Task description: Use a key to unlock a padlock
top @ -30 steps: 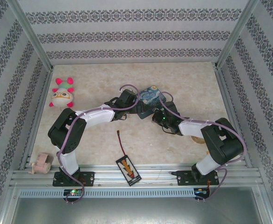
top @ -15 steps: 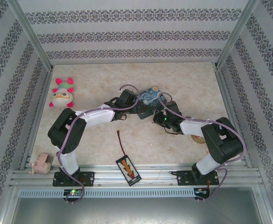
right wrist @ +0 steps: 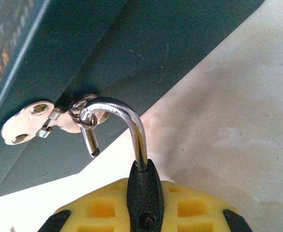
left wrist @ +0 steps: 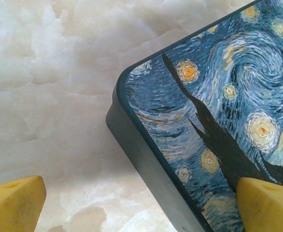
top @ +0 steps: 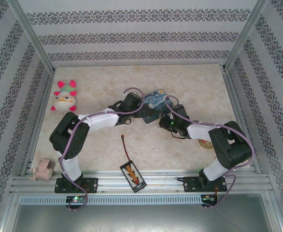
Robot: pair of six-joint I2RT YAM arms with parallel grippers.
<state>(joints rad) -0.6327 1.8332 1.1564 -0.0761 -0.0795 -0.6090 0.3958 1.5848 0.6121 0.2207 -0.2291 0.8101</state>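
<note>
My right gripper pinches the padlock beside one painted tin.
Its shackle hooks the tin's ring; left gripper spread astride a corner; one plush toy, one black pack apart.

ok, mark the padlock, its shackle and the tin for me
padlock (right wrist: 145, 195): right wrist view, dark body.
shackle (right wrist: 138, 140): right wrist view, silver bar above the body.
tin (left wrist: 219, 92): left wrist view, painted lid.

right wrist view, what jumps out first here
The padlock, pinched in the right tool, has its silver loop open yet hooked through the latch ring on the dark side of the painted tin. That swirly blue tin sits mid-table, the open left tool straddling one corner.
</note>
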